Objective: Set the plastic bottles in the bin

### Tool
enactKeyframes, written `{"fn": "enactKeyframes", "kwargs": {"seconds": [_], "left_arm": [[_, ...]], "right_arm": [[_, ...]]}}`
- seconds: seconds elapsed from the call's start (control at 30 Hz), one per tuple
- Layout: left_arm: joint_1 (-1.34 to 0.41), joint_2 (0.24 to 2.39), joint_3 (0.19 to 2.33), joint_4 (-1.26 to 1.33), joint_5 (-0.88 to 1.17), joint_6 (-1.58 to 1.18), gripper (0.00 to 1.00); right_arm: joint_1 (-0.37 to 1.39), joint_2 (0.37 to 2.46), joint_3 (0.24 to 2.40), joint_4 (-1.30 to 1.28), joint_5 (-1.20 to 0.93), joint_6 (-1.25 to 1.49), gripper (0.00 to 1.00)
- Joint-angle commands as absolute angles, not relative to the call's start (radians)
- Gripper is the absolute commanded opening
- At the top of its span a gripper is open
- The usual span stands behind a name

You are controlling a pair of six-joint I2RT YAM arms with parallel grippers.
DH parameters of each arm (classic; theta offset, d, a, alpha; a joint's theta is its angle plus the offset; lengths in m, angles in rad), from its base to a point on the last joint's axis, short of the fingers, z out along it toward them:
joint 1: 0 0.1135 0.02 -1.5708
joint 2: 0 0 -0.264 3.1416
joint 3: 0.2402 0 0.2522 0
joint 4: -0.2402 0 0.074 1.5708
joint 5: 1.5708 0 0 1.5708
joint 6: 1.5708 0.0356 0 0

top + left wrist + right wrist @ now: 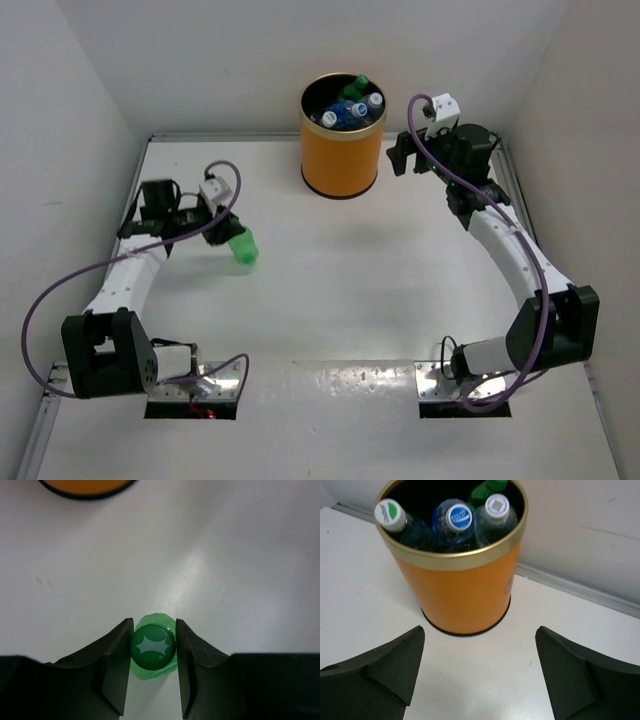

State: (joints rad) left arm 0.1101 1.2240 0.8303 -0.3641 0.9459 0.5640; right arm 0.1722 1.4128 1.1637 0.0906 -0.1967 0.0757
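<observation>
The arm bases (150,365) sit at the near edge of the table (330,290) in the top view. From there the left arm reaches to the far left, where the left gripper (232,240) is closed on a green bottle (243,250), well apart from the bin (342,165). The bin stands at the far middle of the table, and several bottles (350,108) show in it, caps up. The right gripper (405,155) hangs just right of the bin, not touching it. In the left wrist view the fingers (117,660) of the left gripper (154,625) press on either side of the green bottle (153,650) just under its cap, which faces the camera. Whether the bottle rests on the table (225,555) I cannot tell. A sliver of the bin (85,485) shows at the far edge. In the right wrist view the right gripper (480,630) stands wide apart and holds nothing. The bin (465,590) is just beyond it. Inside the bin are four bottles — a white-and-green cap (390,512) on the left, a blue cap (459,517) in the middle, a white cap (496,506) to the right, and a green one (492,486) at the far side.
</observation>
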Motion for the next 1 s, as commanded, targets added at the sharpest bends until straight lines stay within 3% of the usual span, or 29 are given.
{"fn": "enactKeyframes", "kwargs": {"seconds": [0.0, 0.13, 0.27, 0.43, 0.63, 0.93, 0.97], "left_arm": [[0.075, 1.241, 1.111, -0.214, 1.002, 0.425, 0.09], [0.031, 1.432, 1.464, -0.057, 0.945, 0.104, 0.0], [-0.015, 1.589, 1.747, 0.174, 0.846, -0.149, 0.0], [-0.129, 1.884, 2.093, 0.227, 0.703, -0.192, 0.0], [-0.251, 2.054, 2.236, 0.212, 0.562, -0.075, 0.0], [-0.405, 2.167, 2.226, 0.161, 0.191, 0.311, 0.0], [-0.416, 2.168, 2.226, 0.161, 0.17, 0.34, 0.05]], "right_arm": [[0.163, 1.356, 1.121, 0.086, -0.224, 0.044, 0.89], [0.149, 1.324, 1.062, 0.069, -0.227, 0.041, 0.89], [0.13, 1.312, 1.045, 0.055, -0.222, 0.054, 0.89], [0.107, 1.315, 1.032, 0.057, -0.213, 0.075, 0.89], [0.101, 1.351, 1.057, 0.041, -0.213, 0.069, 0.89], [0.1, 1.378, 1.081, 0.034, -0.215, 0.074, 0.89], [0.098, 1.378, 1.083, 0.034, -0.215, 0.072, 0.91]]}}
